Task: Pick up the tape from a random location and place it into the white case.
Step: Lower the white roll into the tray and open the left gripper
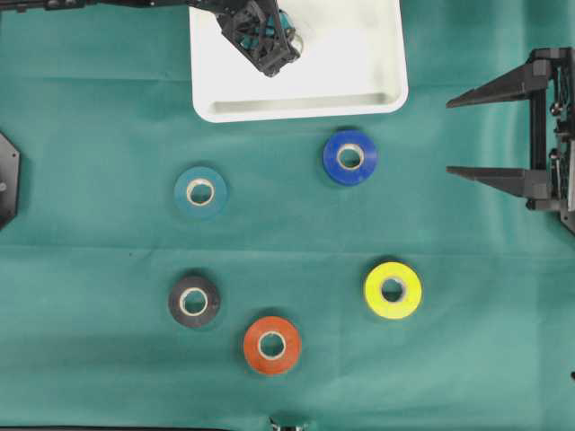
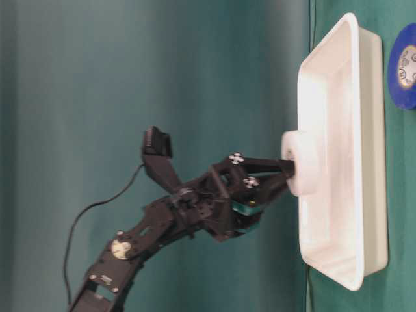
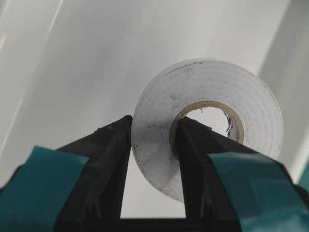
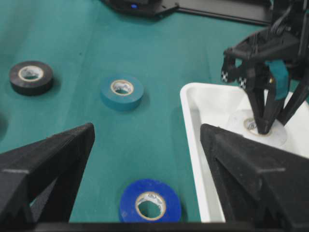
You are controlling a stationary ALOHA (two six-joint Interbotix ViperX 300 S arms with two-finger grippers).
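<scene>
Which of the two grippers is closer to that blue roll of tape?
The right gripper looks nearer: it hangs open to the side of the blue roll. The left gripper is over the white case, shut on a white roll.

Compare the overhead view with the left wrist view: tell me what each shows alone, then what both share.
Overhead only: five rolls on the green cloth, teal roll, blue roll, black roll, orange roll, yellow roll, plus the open right gripper.

Left wrist only: one finger through the white tape's core, one outside.

Both: the white tape and the left gripper over the white case.
</scene>
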